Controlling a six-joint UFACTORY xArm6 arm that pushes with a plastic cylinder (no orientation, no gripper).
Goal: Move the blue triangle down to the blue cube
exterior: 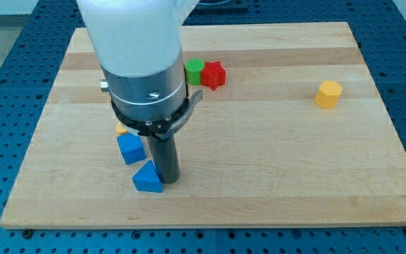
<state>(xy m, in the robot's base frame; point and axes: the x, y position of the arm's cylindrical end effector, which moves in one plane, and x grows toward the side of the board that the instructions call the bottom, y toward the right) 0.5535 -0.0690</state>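
A blue triangle [147,177] lies near the board's bottom edge, left of centre. A blue cube [130,149] sits just above and to its left, a small gap apart. My tip [168,180] stands at the triangle's right side, touching or nearly touching it. The rod rises from there into the large white and grey arm body, which hides part of the board behind it.
A small yellow block [121,130] peeks out just above the blue cube, mostly hidden by the arm. A green cylinder [194,71] and a red star [213,75] sit together at the top centre. A yellow hexagon [328,94] lies at the right. The wooden board's bottom edge [210,224] is close below the triangle.
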